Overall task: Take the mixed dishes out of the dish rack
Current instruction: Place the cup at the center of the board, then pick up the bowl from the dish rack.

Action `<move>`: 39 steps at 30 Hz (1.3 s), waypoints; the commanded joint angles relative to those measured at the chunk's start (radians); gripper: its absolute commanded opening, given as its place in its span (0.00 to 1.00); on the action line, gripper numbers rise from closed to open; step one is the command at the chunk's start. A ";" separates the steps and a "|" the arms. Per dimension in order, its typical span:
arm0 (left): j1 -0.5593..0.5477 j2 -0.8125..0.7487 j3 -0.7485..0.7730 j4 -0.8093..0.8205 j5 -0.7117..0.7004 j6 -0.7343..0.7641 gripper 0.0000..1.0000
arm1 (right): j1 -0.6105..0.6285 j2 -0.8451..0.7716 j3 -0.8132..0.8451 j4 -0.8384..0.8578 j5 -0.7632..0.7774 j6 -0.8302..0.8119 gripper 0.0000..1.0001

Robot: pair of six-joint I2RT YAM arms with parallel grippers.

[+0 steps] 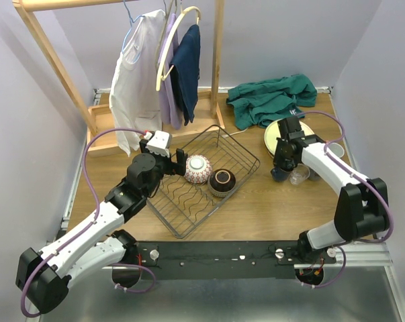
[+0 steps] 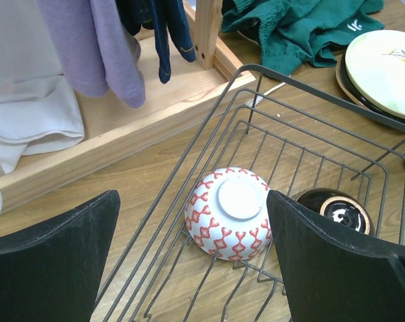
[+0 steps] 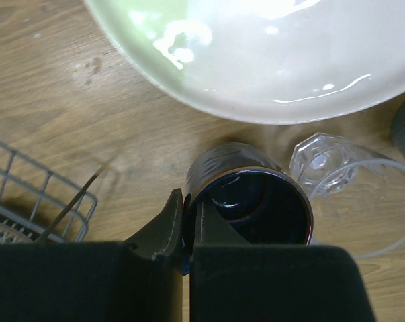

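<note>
While the left gripper (image 2: 192, 218) gapes empty, the right gripper (image 3: 187, 221) pinches the half-hidden dark cup (image 3: 259, 198)

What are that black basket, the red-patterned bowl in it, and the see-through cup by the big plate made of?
The dish rack looks like thin metal wire with a black coating: slim, rigid rods. The patterned bowl seems to be glazed ceramic: smooth, slightly shiny, with red motifs on white. The clear cup could be glass or hard plastic; its faceted base suggests glass.
</note>
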 commanded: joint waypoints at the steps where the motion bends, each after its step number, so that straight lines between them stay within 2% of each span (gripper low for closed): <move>1: 0.003 0.009 0.034 -0.015 -0.019 0.010 0.99 | -0.005 0.037 -0.010 0.024 0.166 0.069 0.09; 3: 0.003 0.012 0.036 -0.017 -0.022 0.010 0.99 | -0.004 0.047 -0.014 0.030 0.191 0.078 0.12; 10: 0.004 0.018 0.037 -0.020 -0.020 0.012 0.99 | -0.005 0.038 -0.036 0.063 0.185 0.088 0.39; 13: 0.003 0.021 0.037 -0.018 -0.019 0.012 0.99 | -0.004 0.010 -0.025 0.054 0.154 0.079 0.47; 18: 0.004 0.027 0.041 -0.020 -0.017 0.013 0.99 | -0.004 -0.073 0.007 0.027 0.082 0.065 0.55; 21: 0.004 0.030 0.042 -0.021 -0.017 0.013 0.99 | -0.004 -0.125 0.044 0.010 0.034 0.036 0.70; 22: 0.003 0.032 0.044 -0.023 -0.017 0.013 0.99 | -0.002 -0.136 0.055 0.007 0.004 0.011 0.79; 23: 0.004 0.036 0.045 -0.024 -0.016 0.012 0.99 | -0.002 -0.145 0.081 -0.005 -0.007 0.005 0.81; 27: 0.004 0.047 0.050 -0.032 -0.013 0.009 0.99 | 0.010 -0.168 0.144 -0.033 -0.084 -0.035 0.89; 31: 0.003 0.062 0.059 -0.050 -0.011 0.007 0.99 | 0.073 -0.182 0.167 -0.022 -0.141 -0.046 1.00; 39: 0.003 0.046 0.070 -0.187 -0.065 -0.042 0.99 | 0.286 -0.115 0.170 0.053 -0.127 -0.058 1.00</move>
